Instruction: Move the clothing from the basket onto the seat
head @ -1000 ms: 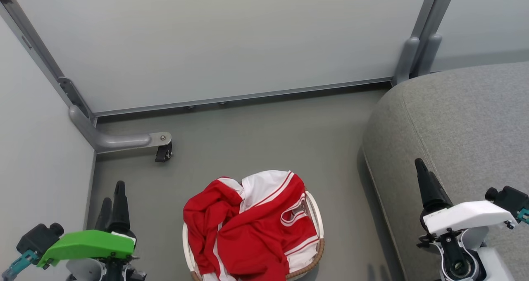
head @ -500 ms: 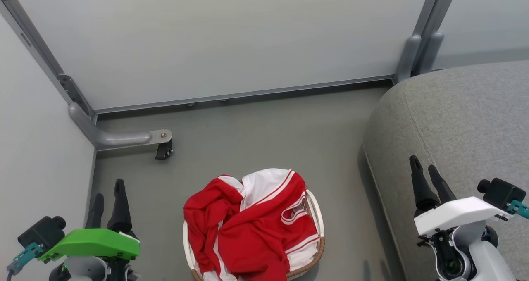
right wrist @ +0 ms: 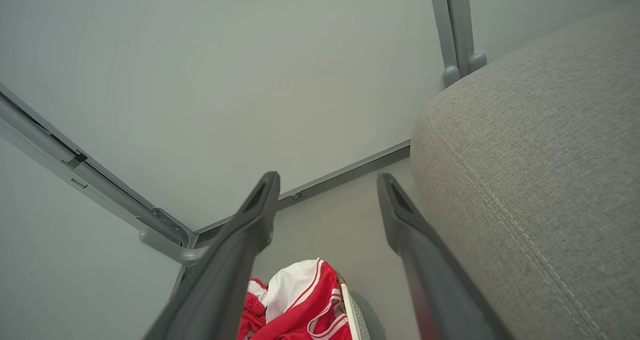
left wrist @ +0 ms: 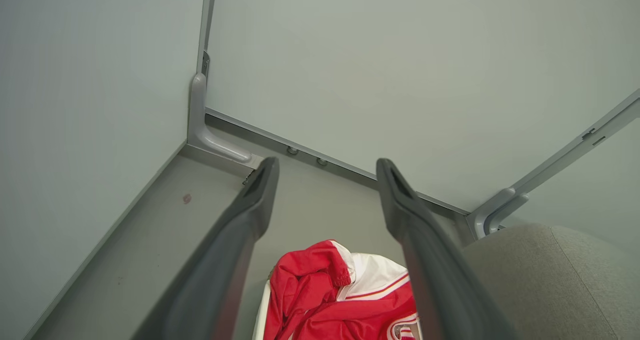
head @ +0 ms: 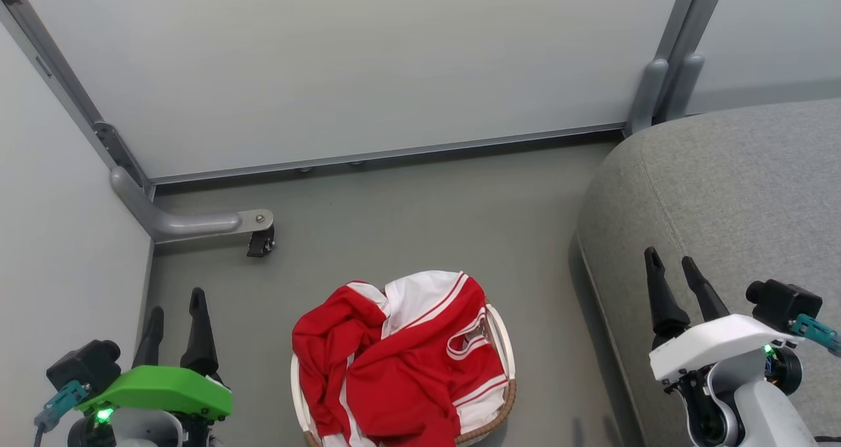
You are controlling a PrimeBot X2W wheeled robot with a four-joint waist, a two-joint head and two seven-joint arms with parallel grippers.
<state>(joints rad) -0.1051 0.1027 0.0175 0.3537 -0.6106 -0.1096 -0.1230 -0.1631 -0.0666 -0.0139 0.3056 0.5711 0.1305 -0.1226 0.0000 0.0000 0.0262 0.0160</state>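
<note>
head view: clothing (head: pixel 401 361) heaped in basket (head: pixel 504 342)

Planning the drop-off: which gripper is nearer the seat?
Right. The right gripper hangs at the edge of the seat; the left gripper is beyond the basket, by the wall.

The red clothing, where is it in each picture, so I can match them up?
Head view: the clothing is at the bottom centre, heaped in the basket.
Left wrist view: the clothing is at the bottom edge, near the centre.
Right wrist view: the clothing is at the bottom edge, slightly left of centre.
Shared landmark: the grey seat is on the right side in all three views.
</note>
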